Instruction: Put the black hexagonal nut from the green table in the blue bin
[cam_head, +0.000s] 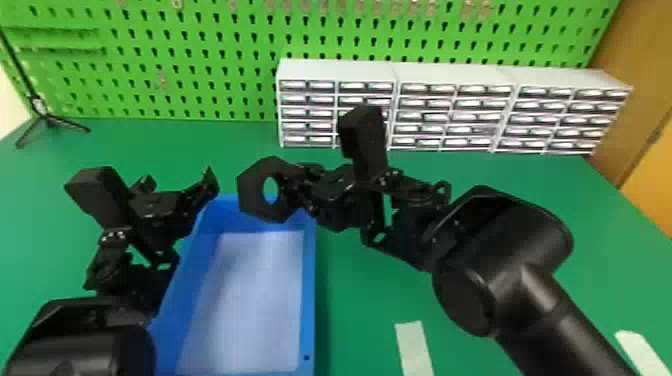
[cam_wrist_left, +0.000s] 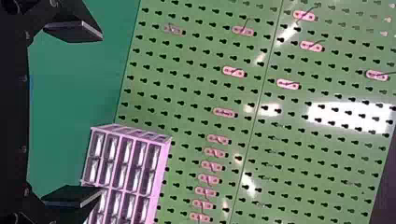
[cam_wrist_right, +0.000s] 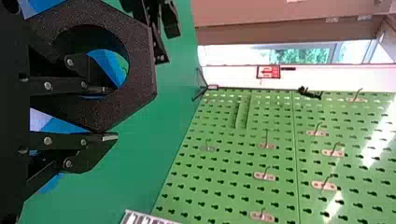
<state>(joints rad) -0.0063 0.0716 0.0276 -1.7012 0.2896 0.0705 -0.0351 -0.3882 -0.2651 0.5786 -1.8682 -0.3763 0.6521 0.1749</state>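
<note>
Two arms are in play here, and your right tool (cam_head: 292, 186) has the nut (cam_head: 254, 186). You've got one finger poked through the hole and the other around the outside, so the ring is pinched between them. The nut is up over the far end of the bin (cam_head: 308, 285), tilted with its hole facing roughly toward the head camera, and it's not down inside.

Your left tool (cam_head: 177, 179) is released, fingers spread wide with nothing between them, by the bin's far left corner. Your right arm comes in from the right of the bin.

As for the rest, the bin sits on the green bench (cam_head: 360, 300), with a pale bottom. Beyond it and to the right are the white drawers (cam_head: 460, 72), the pegboard (cam_head: 200, 65) is behind, the tripod (cam_head: 46, 119) is off past its left side, and a tape strip (cam_head: 414, 347) lies to its right.
</note>
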